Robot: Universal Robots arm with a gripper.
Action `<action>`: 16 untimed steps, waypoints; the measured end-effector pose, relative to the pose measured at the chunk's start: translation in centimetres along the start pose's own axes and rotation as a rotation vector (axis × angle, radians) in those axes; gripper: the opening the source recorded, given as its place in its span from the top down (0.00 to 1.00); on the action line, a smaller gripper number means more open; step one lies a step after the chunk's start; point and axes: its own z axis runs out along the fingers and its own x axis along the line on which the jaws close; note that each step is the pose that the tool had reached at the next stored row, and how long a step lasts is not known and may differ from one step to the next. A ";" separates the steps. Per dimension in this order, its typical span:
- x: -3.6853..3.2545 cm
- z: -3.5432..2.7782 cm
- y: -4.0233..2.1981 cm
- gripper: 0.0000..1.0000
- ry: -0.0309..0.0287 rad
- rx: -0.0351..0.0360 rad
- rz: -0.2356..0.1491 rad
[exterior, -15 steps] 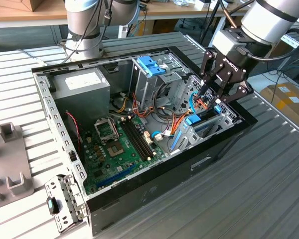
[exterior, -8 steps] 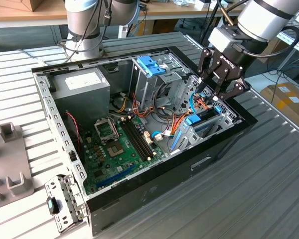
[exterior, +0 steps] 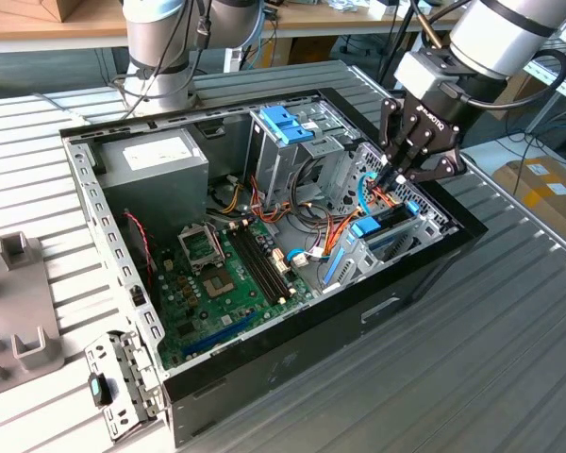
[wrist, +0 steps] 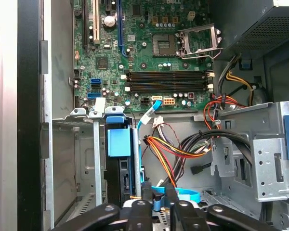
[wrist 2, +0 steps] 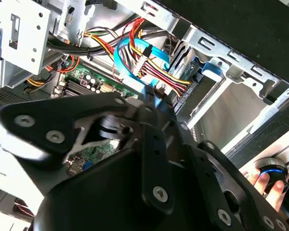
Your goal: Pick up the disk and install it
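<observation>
The disk [exterior: 377,234], dark with a bright blue carrier, stands on edge in the drive bay at the open computer case's [exterior: 264,373] corner on the exterior view's right. In the first wrist view the disk [wrist: 119,161] sits between the bay's metal rails, blue tab toward the motherboard. My gripper [exterior: 397,177] hangs just above and behind that bay, among the wires. Its fingers come together on the plug end of a thin light-blue cable [wrist 2: 135,57] in both wrist views, gripper [wrist 2: 151,98] [wrist: 159,204]. It does not touch the disk.
An upright metal cage with a blue handle [exterior: 288,123] stands mid-case, beside a grey power supply [exterior: 156,160]. The motherboard [exterior: 226,274] covers part of the case floor. Red, yellow and black wire bundles [wrist: 168,149] cross beside the bay. A person's hand [wrist 2: 267,183] rests outside the case.
</observation>
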 end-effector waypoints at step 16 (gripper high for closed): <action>0.04 0.00 0.00 0.84 -0.0002 0.0000 0.000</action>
